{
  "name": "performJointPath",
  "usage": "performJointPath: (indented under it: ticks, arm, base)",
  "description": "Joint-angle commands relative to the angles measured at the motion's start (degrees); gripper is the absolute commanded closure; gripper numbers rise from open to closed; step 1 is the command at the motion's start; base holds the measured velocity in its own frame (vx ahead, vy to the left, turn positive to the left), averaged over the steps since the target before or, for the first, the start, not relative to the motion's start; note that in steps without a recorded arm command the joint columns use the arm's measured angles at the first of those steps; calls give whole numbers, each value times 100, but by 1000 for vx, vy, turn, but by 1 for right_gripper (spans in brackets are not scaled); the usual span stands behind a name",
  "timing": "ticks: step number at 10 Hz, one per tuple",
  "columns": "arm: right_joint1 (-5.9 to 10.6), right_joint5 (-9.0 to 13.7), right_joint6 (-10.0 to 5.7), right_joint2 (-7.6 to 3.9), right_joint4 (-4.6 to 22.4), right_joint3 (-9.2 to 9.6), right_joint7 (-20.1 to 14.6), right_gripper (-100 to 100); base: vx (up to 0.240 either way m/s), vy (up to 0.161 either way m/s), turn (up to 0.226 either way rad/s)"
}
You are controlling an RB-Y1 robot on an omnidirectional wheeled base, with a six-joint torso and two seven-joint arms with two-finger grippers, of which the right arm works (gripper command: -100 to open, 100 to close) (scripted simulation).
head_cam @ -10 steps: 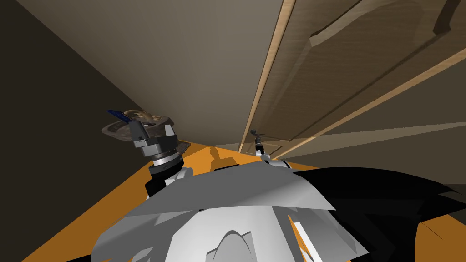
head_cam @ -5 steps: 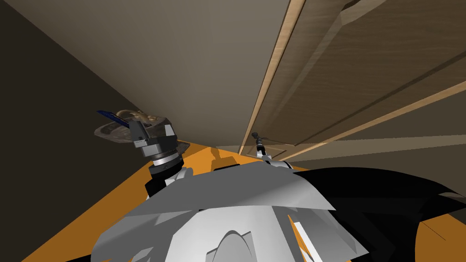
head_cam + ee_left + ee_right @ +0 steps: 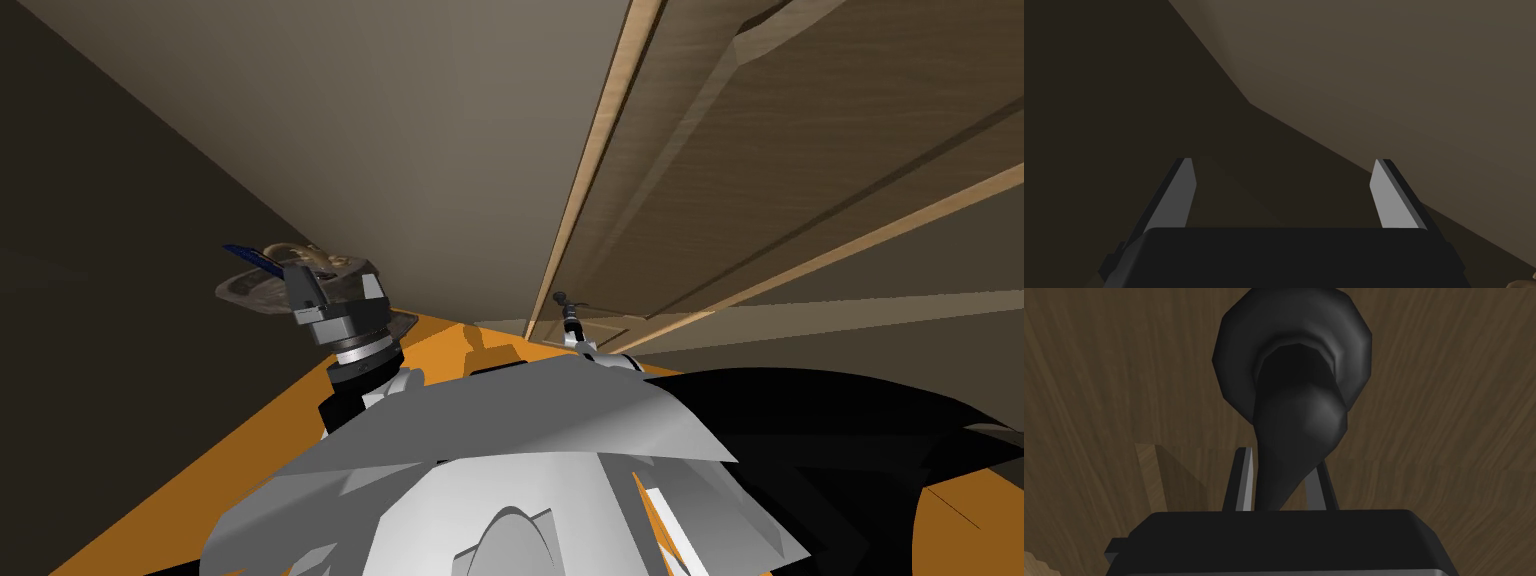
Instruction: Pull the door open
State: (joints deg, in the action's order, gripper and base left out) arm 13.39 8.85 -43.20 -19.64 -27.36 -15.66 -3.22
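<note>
Right gripper (image 3: 1281, 460) clamped on the dark grey lever handle (image 3: 1296, 418) of the brown wood-grain door (image 3: 1449, 413), just ahead-right of the robot. Grasp done; door looks barely open, if at all, so most of the pull is left. Left gripper (image 3: 1281, 165) idle, fingers wide apart.

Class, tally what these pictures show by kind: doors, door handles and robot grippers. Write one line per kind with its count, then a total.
Doors: 1, the brown wood door.
Door handles: 1, the dark handle.
Grippers: 2, the left gripper, open, and the right gripper, shut on the dark handle.
Total: 4.
</note>
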Motion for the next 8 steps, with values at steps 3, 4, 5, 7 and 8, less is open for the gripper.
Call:
performJointPath:
  ticks: [3,4,5,7,8]
  arm:
    - [-18,-88,-23,-47,-28,152,-156,100]
    - [-25,-124,-32,-66,-40,214,-219,100]
    - [-33,-162,-42,-86,-52,280,-286,100]
    - [-44,-219,-56,-116,-71,379,-387,100]
    - [-58,-288,-74,-153,-93,498,-509,100]
  base:
    - [-168,-22,79]
    - [-226,-45,109]
    - [-232,-44,120]
    - [-219,-45,103]
    - [-176,-43,116]
